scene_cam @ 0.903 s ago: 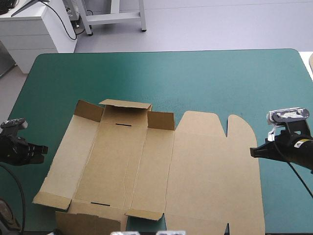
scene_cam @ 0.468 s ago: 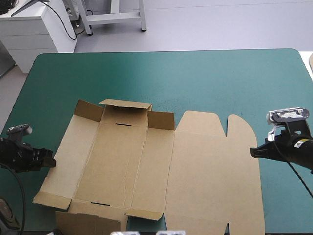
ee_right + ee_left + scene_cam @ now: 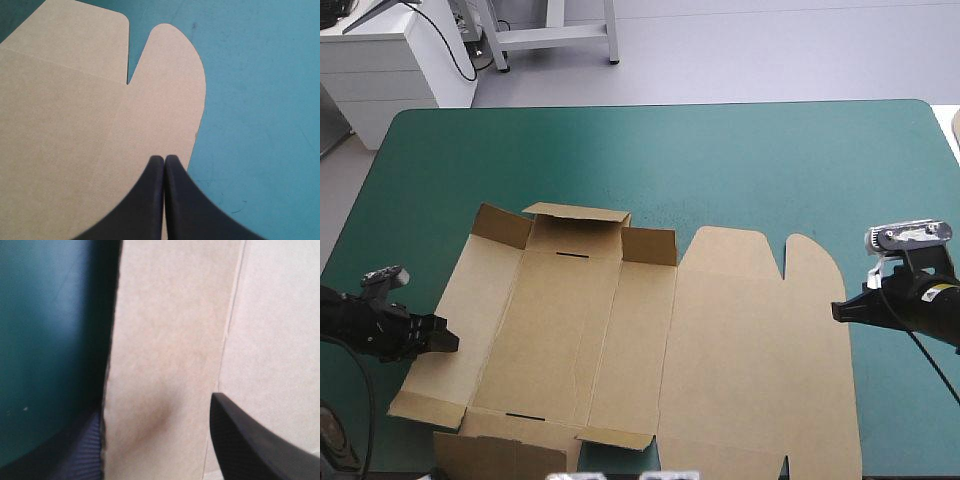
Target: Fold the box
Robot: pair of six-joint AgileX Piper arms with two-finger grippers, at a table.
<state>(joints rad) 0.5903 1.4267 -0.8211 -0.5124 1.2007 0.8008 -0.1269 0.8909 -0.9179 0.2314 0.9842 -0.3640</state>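
Teal-green tabletop (image 3: 770, 160) holds the brown box (image 3: 740, 350) mostly flat near its front edge; the left end effector (image 3: 445, 340), open astride its left edge, could shove the unpinned sheet sideways, since the right end effector (image 3: 838, 310) hovers closed and empty.

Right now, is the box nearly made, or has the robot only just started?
Just started. Done: little; the box lies almost flat on the teal-green cover, only its small far and near flaps tilted up. In hand: the left gripper is open at the box's left edge, one finger either side of it. The right gripper is shut at the right edge. Left: raising and tucking all the walls.
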